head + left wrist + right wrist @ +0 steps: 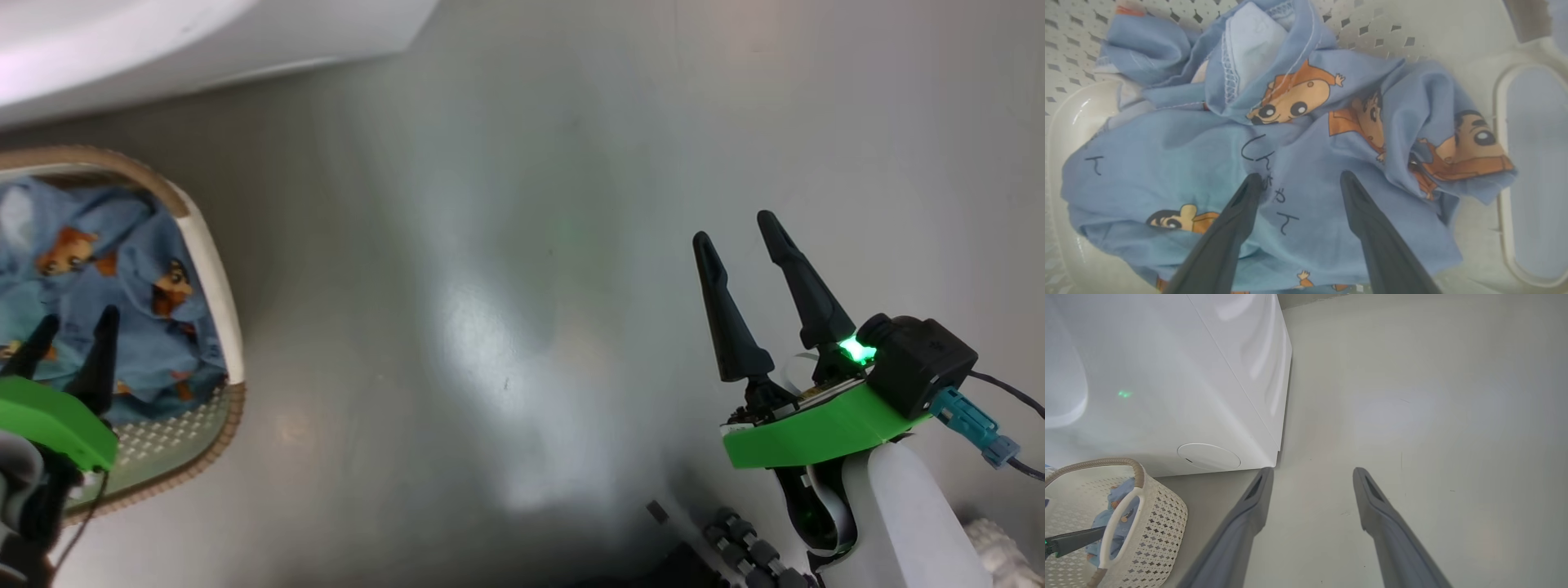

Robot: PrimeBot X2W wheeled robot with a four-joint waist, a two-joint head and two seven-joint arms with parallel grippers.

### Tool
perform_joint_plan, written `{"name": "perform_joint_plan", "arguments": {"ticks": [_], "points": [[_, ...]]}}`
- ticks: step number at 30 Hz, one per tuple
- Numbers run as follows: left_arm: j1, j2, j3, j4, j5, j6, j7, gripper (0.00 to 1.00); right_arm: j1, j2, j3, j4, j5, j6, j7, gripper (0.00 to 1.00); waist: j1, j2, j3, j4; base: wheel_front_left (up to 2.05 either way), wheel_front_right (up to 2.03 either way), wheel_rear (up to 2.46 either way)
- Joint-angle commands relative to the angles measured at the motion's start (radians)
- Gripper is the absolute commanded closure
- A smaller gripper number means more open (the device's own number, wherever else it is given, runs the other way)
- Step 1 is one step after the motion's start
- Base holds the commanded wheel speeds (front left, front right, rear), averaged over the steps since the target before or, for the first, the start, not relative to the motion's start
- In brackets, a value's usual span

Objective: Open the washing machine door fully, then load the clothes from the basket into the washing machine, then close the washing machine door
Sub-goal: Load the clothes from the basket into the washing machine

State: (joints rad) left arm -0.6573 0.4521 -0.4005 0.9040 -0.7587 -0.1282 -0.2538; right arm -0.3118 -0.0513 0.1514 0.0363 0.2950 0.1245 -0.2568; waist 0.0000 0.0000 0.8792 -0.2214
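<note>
Head view, far left: left gripper [75,325] on its green plastic mount [49,420] hangs over the small cream perforated plastic basket [214,269] with brown woven-look rim. The basket sits on the floor at the left edge, just in front of the big white boxy washing machine [204,33], which is cut off at the top left.

Soft light-blue clothes [122,269], printed with orange-brown cartoon figures, lie crumpled inside the basket and cover most of its bottom.

Left wrist view: left gripper [1301,177] has both dark fingers spread wide and nothing clamped between them; tips point down at a slant toward the clothes [1188,163], near the black handwritten-style print. Cannot tell whether the tips touch the fabric. A white inner panel of one garment shows at the top; the basket wall [1380,24] shows behind the pile.

Centre of head view: glossy grey floor [490,245], with a bright reflection patch.

Right side of head view: right gripper [735,233] is well apart from the basket, over bare floor; its two long dark fingers are parted and hold nothing. A green light [857,351] glows at its wrist, and a teal connector [976,425] with cable sits beside it.

Right wrist view, left to right: basket [1163,522] at lower left with clothes [1114,498] inside, and a dark finger [1077,540] of the left gripper reaching into it. The washing machine [1167,375] stands directly behind the basket, with a round white service cap [1208,456] low on its front. The right gripper [1313,472] is wide apart and empty, above the floor [1412,396] beside the machine's corner.
</note>
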Motion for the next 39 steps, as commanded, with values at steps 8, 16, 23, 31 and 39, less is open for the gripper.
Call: {"name": "perform_joint_plan", "arguments": {"ticks": [8, 16, 23, 31, 39], "points": [[-0.079, 0.081, -0.007, 0.088, -0.023, -0.003, 0.013, 0.0, 0.013, 0.001, 0.033, -0.024, 0.02, 0.006, -0.005, 0.0, 0.0, 0.0, 0.071, -0.026, 0.0, 0.0, 0.0], [-0.171, 0.069, -0.057, 0.197, 0.019, 0.001, 0.057, 0.0, 0.009, 0.001, 0.037, -0.02, 0.026, 0.006, -0.005, 0.0, 0.0, 0.0, 0.082, -0.026, 0.0, 0.0, 0.0], [-0.209, 0.044, -0.086, 0.247, 0.033, 0.0, 0.073, 1.0, 0.004, 0.001, 0.035, -0.011, 0.028, 0.006, -0.005, 0.0, 0.0, 0.0, 0.077, -0.026, 0.0, 0.0, 0.0], [-0.177, -0.006, -0.082, 0.263, 0.0, -0.002, 0.018, 1.0, -0.005, 0.001, 0.018, -0.003, 0.016, 0.006, -0.005, 0.0, 0.0, 0.0, -0.003, 0.007, 0.0, 0.0, 0.0], [-0.055, -0.031, -0.019, 0.131, 0.002, -0.002, -0.007, 1.0, -0.003, 0.001, -0.002, 0.017, -0.015, 0.006, -0.005, 0.0, 0.0, 0.0, -0.145, 0.063, 0.0, 0.0, 0.0]]}}
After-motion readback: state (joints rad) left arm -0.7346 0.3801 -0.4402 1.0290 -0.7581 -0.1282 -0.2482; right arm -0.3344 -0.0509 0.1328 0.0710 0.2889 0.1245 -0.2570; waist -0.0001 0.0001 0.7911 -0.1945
